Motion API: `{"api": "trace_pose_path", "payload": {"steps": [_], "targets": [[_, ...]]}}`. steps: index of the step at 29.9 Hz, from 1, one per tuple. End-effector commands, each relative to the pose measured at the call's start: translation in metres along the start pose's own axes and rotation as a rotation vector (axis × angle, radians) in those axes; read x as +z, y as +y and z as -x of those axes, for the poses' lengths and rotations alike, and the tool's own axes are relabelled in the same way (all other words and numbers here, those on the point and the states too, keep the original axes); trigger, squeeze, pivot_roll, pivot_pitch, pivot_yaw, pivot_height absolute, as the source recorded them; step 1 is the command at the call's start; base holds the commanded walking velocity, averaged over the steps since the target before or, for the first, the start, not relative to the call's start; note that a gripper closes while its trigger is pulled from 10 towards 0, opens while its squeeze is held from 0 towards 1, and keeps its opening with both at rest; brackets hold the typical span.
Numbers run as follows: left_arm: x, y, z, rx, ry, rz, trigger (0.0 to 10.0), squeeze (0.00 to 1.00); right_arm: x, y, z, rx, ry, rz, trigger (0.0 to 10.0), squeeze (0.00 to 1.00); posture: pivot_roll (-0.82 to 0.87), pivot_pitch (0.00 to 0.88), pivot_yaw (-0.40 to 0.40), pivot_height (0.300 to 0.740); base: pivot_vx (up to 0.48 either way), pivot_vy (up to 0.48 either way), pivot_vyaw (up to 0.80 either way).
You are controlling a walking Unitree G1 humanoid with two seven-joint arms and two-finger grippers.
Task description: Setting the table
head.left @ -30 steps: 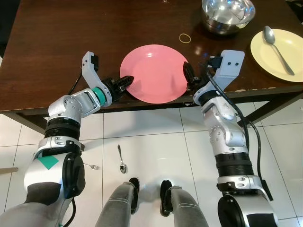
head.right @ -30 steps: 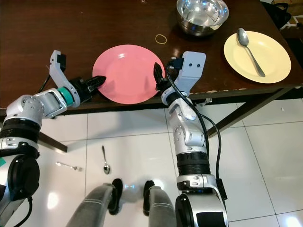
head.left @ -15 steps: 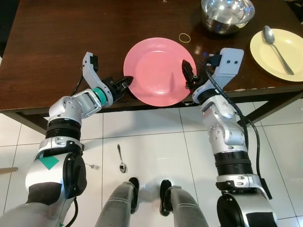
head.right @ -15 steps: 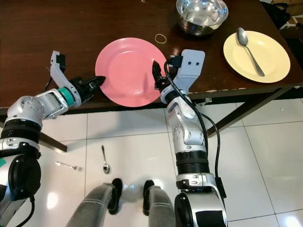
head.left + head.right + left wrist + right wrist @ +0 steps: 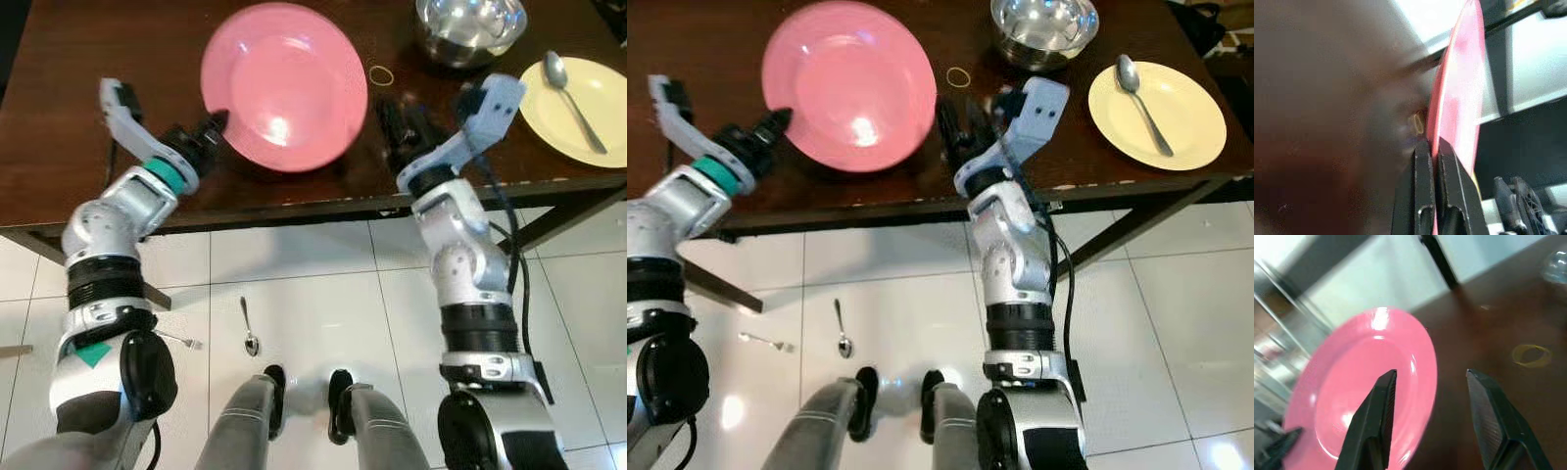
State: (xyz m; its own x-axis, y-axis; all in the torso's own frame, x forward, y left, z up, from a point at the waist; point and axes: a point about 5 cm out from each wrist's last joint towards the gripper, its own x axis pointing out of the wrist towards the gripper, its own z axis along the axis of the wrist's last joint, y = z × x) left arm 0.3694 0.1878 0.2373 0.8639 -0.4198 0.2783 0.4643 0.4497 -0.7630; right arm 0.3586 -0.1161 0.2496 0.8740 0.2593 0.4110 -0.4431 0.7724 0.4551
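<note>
Left tool (image 5: 214, 123) clamped on pink plate (image 5: 284, 83) rim, plate tilted above tabletop (image 5: 118, 39); right tool (image 5: 1430, 382) fingers apart, just beside it

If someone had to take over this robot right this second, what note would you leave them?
Left gripper: shut on the rim of the round pink plate, held tilted above the dark wooden table.
Right gripper: open, holding nothing, beside the plate.
Done: yellow plate with a metal spoon is laid; steel bowl is on the table.
Left: set the pink plate down. A spoon and fork lie on the floor.
</note>
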Motion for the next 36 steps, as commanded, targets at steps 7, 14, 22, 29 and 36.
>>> {"api": "trace_pose_path", "payload": {"steps": [7,14,22,29,36], "targets": [[0.019,-0.043,-0.002,-0.223,-0.116,0.062,10.0,0.00,0.031,0.023,-0.002,0.124,-0.135,-0.244,10.0,0.00,0.15,0.155,0.047,0.740,0.000,0.000,0.00],[0.024,-0.091,-0.014,-0.411,-0.150,0.078,10.0,0.00,0.076,0.056,-0.005,0.318,-0.276,-0.281,10.0,0.00,0.13,0.140,0.052,0.740,0.000,0.000,0.00],[0.029,-0.106,-0.017,-0.462,-0.158,0.078,10.0,0.00,0.088,0.066,-0.006,0.370,-0.312,-0.306,10.0,0.00,0.13,0.122,0.055,0.740,0.000,0.000,0.00],[0.023,-0.113,-0.018,-0.473,-0.139,0.115,10.0,0.00,0.088,0.064,-0.005,0.375,-0.288,-0.326,10.0,0.00,0.12,0.120,0.049,0.740,0.000,0.000,0.00],[0.005,-0.122,-0.021,-0.503,-0.059,0.158,10.0,0.00,0.082,0.064,-0.004,0.395,-0.250,-0.368,10.0,0.00,0.12,0.112,0.050,0.740,0.000,0.000,0.00]]}}
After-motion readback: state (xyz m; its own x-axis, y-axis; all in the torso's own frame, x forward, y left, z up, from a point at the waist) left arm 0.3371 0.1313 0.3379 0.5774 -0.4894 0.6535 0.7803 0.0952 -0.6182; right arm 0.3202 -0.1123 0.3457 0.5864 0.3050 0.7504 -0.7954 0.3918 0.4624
